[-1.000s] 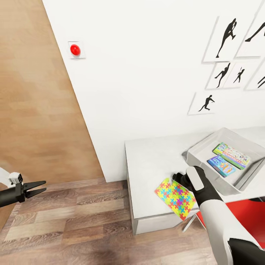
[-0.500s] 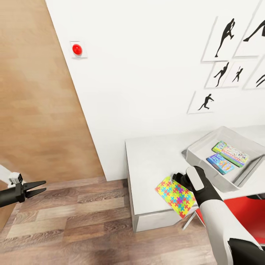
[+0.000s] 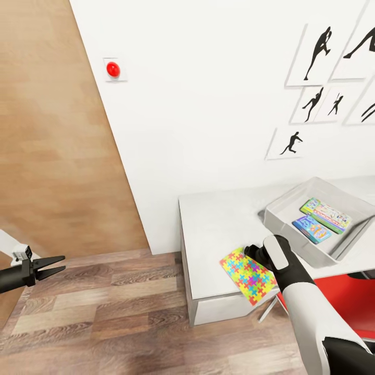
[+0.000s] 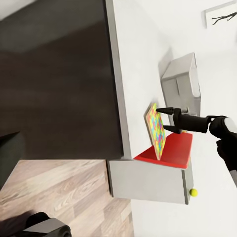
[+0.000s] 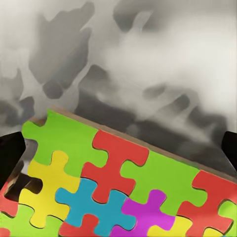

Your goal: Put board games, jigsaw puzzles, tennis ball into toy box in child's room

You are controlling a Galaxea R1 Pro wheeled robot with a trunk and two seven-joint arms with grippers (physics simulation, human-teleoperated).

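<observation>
A multicolour jigsaw puzzle (image 3: 247, 275) lies flat on the table's (image 3: 219, 224) front left corner and overhangs the edge a little. My right gripper (image 3: 249, 253) hovers open at the puzzle's far edge. In the right wrist view the puzzle (image 5: 118, 187) lies between the wide-apart fingertips (image 5: 10, 153). The grey toy box (image 3: 284, 205) stands to the right, holding a busy multicolour board game (image 3: 325, 214) and a small blue one (image 3: 311, 230). The tennis ball (image 4: 193, 192) shows in the left wrist view by the grey cabinet's edge. My left gripper (image 3: 53, 265) is open over the floor, far left.
A red chair (image 3: 349, 299) stands under the table beside my right arm. A wooden panel (image 3: 57, 156) meets the white wall, which carries a red dome on a white plate (image 3: 112, 69) and black silhouette posters (image 3: 317, 52). Wood-plank floor (image 3: 130, 312) lies between my arms.
The whole picture has shifted slightly, so the camera has moved. Both grippers have moved with it, and the puzzle keeps its place relative to the table.
</observation>
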